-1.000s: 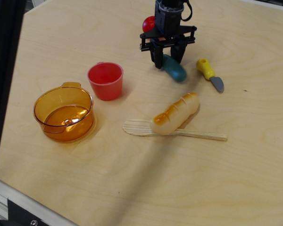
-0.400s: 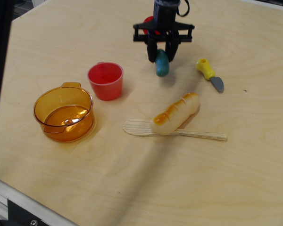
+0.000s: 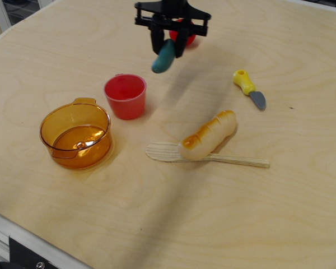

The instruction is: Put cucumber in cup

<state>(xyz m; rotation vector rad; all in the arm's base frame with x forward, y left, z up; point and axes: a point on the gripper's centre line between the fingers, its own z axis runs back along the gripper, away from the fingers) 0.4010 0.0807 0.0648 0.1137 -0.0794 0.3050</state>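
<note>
My black gripper (image 3: 168, 43) is at the top centre, raised above the table and shut on the teal-green cucumber (image 3: 163, 57), which hangs tilted from its fingers. The red cup (image 3: 125, 96) stands upright and empty on the table, below and to the left of the gripper. The cucumber is in the air up and to the right of the cup's rim, not over it.
A translucent orange pot (image 3: 75, 134) stands left of the cup. A tan bread loaf (image 3: 208, 135) lies on a wooden spatula (image 3: 218, 157) at centre. A yellow-handled toy knife (image 3: 248, 88) lies to the right. A red ball (image 3: 186, 37) sits behind the gripper.
The gripper has lifted the cucumber off the table and carried it up and to the left, toward the red cup. Everything else has stayed in place.
</note>
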